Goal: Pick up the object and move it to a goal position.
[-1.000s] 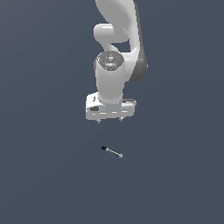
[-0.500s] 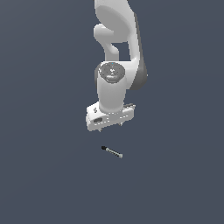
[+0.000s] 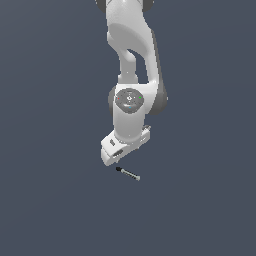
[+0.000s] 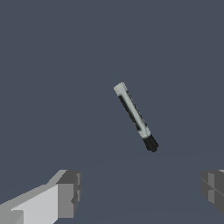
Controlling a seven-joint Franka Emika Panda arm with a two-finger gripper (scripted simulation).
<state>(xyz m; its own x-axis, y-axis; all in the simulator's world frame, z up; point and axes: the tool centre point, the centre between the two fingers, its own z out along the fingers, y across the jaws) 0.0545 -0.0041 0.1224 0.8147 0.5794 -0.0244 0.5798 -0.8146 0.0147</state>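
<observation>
Pincer [image 3: 116, 159] lower, nearer rod [image 3: 128, 173], jaws apart

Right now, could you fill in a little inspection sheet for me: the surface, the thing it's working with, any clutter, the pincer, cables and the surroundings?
Surface: plain dark grey-blue floor, no marks or edges seen.
Job's thing: small silver-grey rod with a black knob at one end, lying flat on the surface, untouched.
Clutter: nothing seen.
Pincer: white pincer above the rod, near its black end, not touching it; in the wrist view its two grey fingertips stand wide apart with nothing between them, the rod lying ahead of them.
Cables: nothing seen.
Surroundings: only the white arm coming down from the top of the exterior view; no goal marker seen.
</observation>
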